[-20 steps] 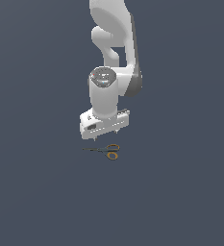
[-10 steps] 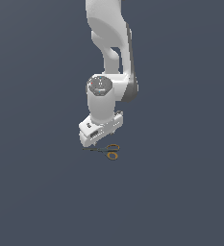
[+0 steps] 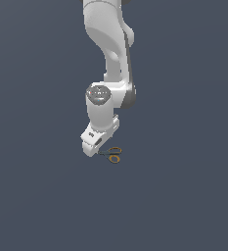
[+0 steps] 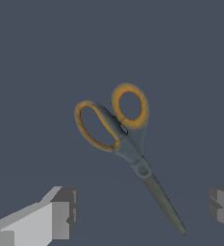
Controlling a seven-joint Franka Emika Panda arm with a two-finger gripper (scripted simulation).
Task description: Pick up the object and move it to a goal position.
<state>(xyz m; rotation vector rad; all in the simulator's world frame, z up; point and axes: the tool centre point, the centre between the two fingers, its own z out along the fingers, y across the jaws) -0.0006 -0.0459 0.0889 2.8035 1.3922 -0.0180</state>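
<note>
I'm holding the claw (image 4: 142,211) wide open and empty, just above the scissors (image 4: 128,144) lying flat on the surface (image 3: 184,196). Their blades are pointing between my fingers (image 4: 56,214), long axis slanting across the gap, handles lying farther out.

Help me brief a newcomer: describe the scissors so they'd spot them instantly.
Follow the white arm down to its gripper. The scissors lie flat on the grey floor beneath, between its open fingers: two orange-yellow rings, thin dark blades, the only coloured thing there.
</note>
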